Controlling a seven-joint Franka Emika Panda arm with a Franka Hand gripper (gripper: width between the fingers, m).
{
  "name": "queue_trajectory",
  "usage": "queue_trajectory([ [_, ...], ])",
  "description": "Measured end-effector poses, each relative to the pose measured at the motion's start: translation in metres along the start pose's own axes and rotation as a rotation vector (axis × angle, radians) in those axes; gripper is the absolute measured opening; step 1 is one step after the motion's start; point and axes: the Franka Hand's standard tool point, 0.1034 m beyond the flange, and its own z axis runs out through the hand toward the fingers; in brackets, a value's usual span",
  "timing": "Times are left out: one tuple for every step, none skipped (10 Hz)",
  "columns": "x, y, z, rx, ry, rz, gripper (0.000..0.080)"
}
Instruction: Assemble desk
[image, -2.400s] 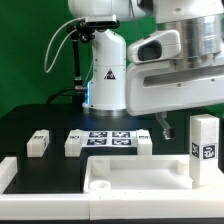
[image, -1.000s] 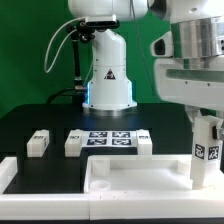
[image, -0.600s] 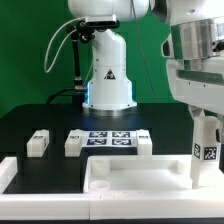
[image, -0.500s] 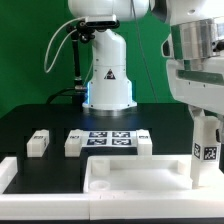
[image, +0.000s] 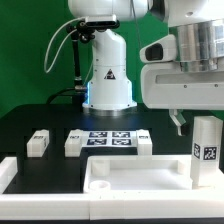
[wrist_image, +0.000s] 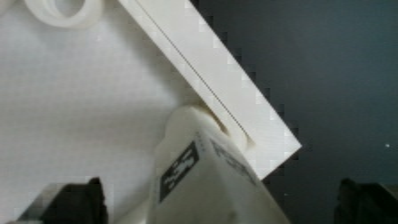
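The white desk tabletop (image: 130, 182) lies upside down at the front, its rim (wrist_image: 217, 72) showing in the wrist view. One white tagged leg (image: 205, 150) stands upright in the tabletop's corner at the exterior view's right. My gripper (image: 200, 112) is open just above the leg's top, with one finger (image: 178, 121) beside it and apart from it. In the wrist view the leg (wrist_image: 214, 175) sits between the two wide-apart fingers (wrist_image: 71, 203), touching neither. Three more legs (image: 38, 142), (image: 75, 143), (image: 143, 141) lie on the black table.
The marker board (image: 108, 139) lies flat between two of the lying legs, in front of the robot base (image: 108, 75). A white rail (image: 8, 172) edges the table at the exterior view's left.
My gripper was already open near the upright leg; it has turned and moved a little sideways. The leg stays standing in the tabletop corner.
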Motion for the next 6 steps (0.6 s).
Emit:
queue_trajectory([
  [0.0015,0.0004,-0.0005,-0.025,0.015,-0.174,0.0649],
  [0.0045,-0.0014,-0.0017,-0.077,0.043,-0.403,0.0649],
  [0.0042,-0.0035,-0.0011,-0.091,0.047,-0.511,0.0649],
  [0.0036,-0.0039,-0.0008,-0.078,0.044,-0.429,0.0563],
  [0.0039,-0.0036,-0.0009,-0.08,0.044,-0.439,0.0428],
  [0.0036,-0.0038,-0.0007,-0.078,0.044,-0.419,0.0428],
])
